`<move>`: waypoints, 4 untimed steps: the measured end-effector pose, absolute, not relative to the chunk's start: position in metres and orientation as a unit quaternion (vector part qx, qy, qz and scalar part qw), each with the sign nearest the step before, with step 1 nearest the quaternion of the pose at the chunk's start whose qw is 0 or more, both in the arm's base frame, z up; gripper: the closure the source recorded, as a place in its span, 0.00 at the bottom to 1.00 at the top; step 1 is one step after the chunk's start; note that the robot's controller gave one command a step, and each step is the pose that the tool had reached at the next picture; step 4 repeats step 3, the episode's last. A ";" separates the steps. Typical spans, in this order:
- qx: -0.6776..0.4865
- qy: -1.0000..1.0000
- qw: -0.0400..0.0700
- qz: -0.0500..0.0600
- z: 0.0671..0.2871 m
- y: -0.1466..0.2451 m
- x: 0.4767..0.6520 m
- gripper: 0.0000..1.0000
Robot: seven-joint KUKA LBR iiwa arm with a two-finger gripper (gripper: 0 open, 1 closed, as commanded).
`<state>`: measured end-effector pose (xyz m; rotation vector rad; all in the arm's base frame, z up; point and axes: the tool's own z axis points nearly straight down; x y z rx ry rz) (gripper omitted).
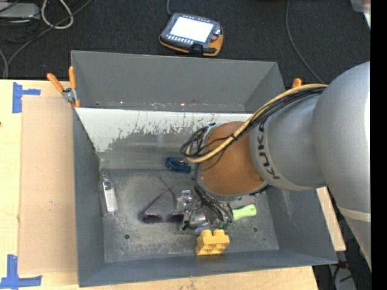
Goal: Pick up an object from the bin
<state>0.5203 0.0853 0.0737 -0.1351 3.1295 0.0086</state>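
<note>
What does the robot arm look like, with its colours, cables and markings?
The arm is a thick, rounded, silver-grey link with dark KUKA lettering down its side. Its wrist carries a smooth orange-brown cover. A yellow cable and black cables run along the arm and loop over that cover. Below it sits the gripper, a small assembly of bare metal and dark parts.

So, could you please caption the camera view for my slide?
KUKA gripper low in the bin, between purple glasses and a yellow brick.
</note>
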 end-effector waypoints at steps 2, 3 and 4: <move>-0.047 0.999 0.002 0.003 0.165 0.090 0.515 1.00; -0.022 1.000 0.000 0.002 0.277 0.087 0.515 1.00; -0.022 1.000 0.000 0.002 0.277 0.087 0.515 1.00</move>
